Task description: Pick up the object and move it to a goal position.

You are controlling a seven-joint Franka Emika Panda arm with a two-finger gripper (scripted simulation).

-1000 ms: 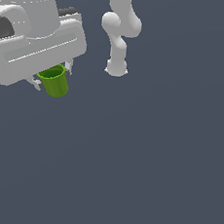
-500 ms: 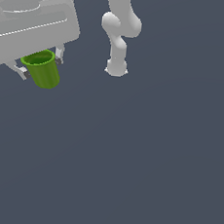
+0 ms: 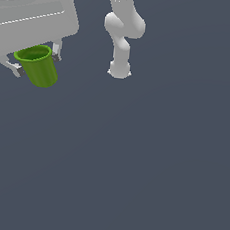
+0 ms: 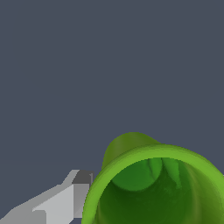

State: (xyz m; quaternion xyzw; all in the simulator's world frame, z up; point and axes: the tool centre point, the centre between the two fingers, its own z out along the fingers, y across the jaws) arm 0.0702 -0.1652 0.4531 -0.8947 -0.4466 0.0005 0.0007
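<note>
The green cup (image 3: 37, 65) hangs under my white gripper (image 3: 36, 64) at the upper part of the exterior view's left, lifted off the grey floor and slightly tilted. The gripper is shut on the cup, with one fingertip (image 3: 57, 50) showing on each side of its rim. In the wrist view the cup (image 4: 153, 183) fills the lower part of the picture, its thick rim and hollow inside facing the camera, with one grey finger (image 4: 65, 199) against its side. The other finger is hidden behind the cup.
The arm's white base and lower links (image 3: 122, 42) stand on the grey floor (image 3: 132, 164) at the top middle of the exterior view. No goal marker shows.
The gripper with the cup has moved up and toward the camera, to the exterior view's left; the cup looks larger than one second ago. The grip has stayed shut.
</note>
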